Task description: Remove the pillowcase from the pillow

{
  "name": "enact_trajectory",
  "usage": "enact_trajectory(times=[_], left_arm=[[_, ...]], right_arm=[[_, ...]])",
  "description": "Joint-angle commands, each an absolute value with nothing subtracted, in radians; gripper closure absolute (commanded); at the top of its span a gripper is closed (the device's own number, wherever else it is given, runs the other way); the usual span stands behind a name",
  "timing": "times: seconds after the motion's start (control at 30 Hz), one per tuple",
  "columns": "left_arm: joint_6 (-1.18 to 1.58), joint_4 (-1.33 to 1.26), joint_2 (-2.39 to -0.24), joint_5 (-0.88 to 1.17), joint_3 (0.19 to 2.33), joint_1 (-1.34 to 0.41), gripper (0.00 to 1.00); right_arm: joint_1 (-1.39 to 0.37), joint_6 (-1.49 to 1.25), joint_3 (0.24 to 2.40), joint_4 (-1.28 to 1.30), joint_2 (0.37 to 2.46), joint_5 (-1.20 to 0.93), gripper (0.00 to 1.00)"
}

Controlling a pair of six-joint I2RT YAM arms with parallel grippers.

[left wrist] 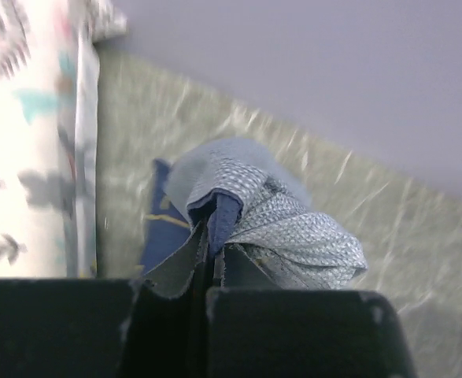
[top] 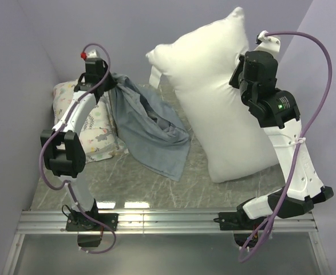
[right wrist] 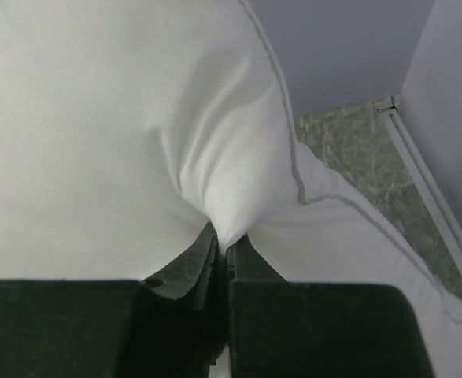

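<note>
Right gripper (right wrist: 221, 250), closest to its wrist camera, is clenched on a puckered fold of the pillow (top: 225, 97), and the white cloth gathers into creases where the black jaws meet. Seen from above, the pillow is plump and plain white. It stands tilted on the right half of the marbled table (top: 156, 189), with one corner high against the back wall and a small white tag (top: 154, 74) hanging at its upper left. It is wholly outside the pillowcase (top: 150, 134), which lies slack and collapsed just beside it. The left gripper (left wrist: 207, 264) is pinched on a bunched end of that case, held up at the left rear. From there the cloth drapes down and spreads toward the front, mostly pale grey-blue side out, with a darker blue patch near the grip. A floral-print pillow (top: 96, 129) lies against the left wall beside the case.
</note>
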State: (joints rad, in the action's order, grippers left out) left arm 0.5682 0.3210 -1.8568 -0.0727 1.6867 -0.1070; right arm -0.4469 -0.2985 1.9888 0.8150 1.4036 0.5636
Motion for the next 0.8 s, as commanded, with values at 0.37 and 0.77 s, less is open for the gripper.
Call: enact_trajectory(times=[0.37,0.77], left_arm=[[0.635,-0.027,-1.677,0.051,1.233,-0.245,0.93],[0.683,-0.141,-1.721,0.003,1.012,-0.344,0.77]], right_arm=[[-0.411,-0.348,1.774,0.586,1.485,0.540,1.00],[-0.281,-0.422,1.485,0.477,1.635,0.453,1.00]])
